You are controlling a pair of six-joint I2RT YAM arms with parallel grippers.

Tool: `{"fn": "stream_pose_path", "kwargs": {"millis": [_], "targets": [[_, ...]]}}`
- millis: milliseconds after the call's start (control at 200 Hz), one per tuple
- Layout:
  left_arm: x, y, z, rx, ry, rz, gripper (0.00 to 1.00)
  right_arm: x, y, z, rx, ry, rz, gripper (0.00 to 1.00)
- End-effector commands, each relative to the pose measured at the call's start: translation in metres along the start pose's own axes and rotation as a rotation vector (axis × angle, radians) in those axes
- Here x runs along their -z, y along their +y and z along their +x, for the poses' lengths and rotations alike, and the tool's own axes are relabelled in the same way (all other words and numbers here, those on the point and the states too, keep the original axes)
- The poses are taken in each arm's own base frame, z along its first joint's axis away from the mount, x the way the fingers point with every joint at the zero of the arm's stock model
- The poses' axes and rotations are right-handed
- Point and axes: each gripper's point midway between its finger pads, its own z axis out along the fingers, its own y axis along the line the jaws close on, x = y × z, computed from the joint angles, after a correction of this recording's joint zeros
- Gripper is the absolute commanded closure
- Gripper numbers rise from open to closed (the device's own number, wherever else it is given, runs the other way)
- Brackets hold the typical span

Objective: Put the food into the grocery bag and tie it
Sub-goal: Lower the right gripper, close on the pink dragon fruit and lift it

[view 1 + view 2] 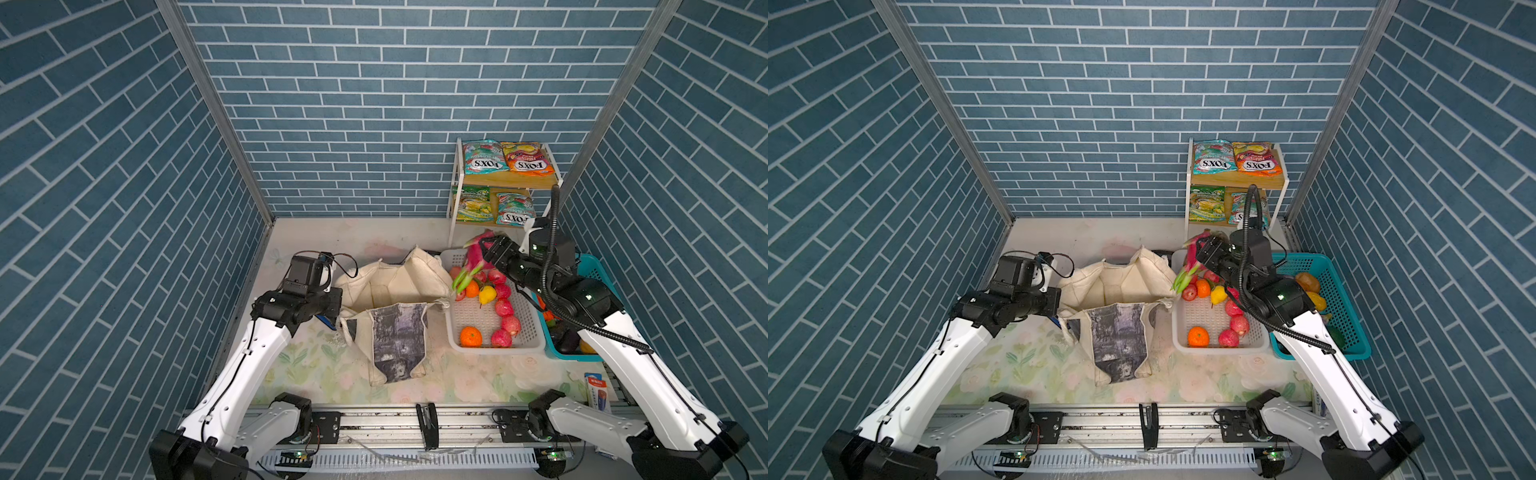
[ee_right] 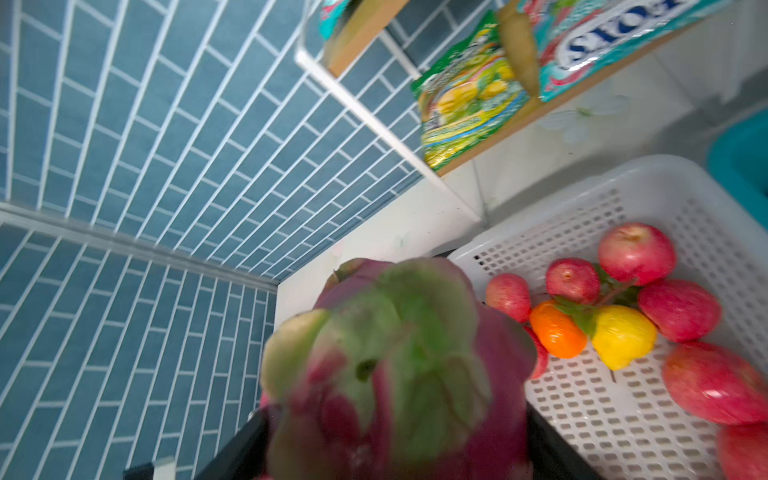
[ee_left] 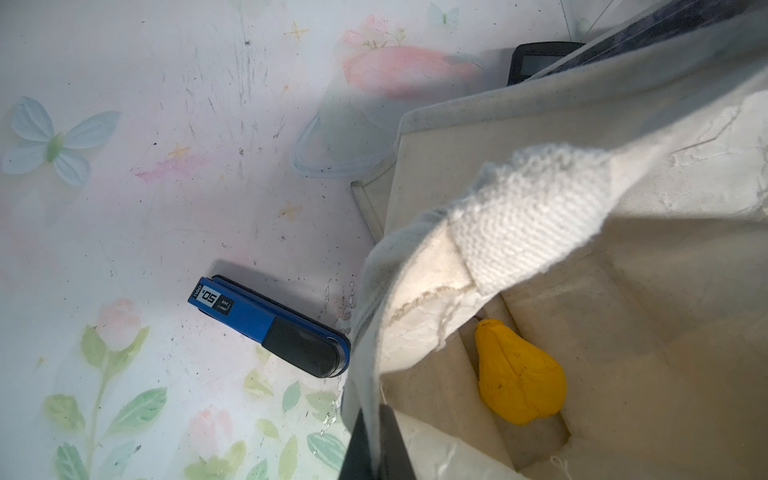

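Gripping pink-green scaly dragon fruit (image 2: 395, 365), seemingly mid-body, in your right fingers (image 2: 552, 453) | treat as firm, lopsided | left fingers (image 3: 357, 457) pinch floppy cream canvas bag (image 3: 540, 137).

Left end effector (image 3: 376, 451) pinched shut, held low; right end effector (image 1: 485, 252) raised, jaws gripping wide.

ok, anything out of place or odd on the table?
Two non-food items sit by the grocery bag: a blue stapler lying beside it, and a black calculator partly hidden behind it. Nothing looks spilled or damaged.
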Motion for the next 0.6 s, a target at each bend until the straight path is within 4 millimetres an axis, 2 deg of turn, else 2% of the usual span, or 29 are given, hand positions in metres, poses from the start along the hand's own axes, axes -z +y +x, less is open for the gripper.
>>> {"fn": "stream_pose_path", "kwargs": {"millis": [0,115,280,435,595], "targets": [[-0.001,0.0,0.001,0.006,-0.003,0.004,0.96,-0.008,0.041,-0.01,0.164,-0.07,-0.076,0.33],[-0.001,0.001,0.001,0.008,-0.004,0.004,0.96,-0.021,0.069,0.001,0.27,-0.079,-0.119,0.33],[-0.001,0.001,0.001,0.006,-0.007,0.003,0.96,-0.035,0.096,0.016,0.39,-0.099,-0.163,0.34],[0.0,0.001,0.001,0.006,-0.007,0.001,0.96,-0.047,0.112,0.041,0.483,-0.076,-0.197,0.34],[0.0,0.002,0.001,0.006,-0.005,-0.002,0.96,-0.051,0.118,0.07,0.551,-0.03,-0.243,0.34]]}}
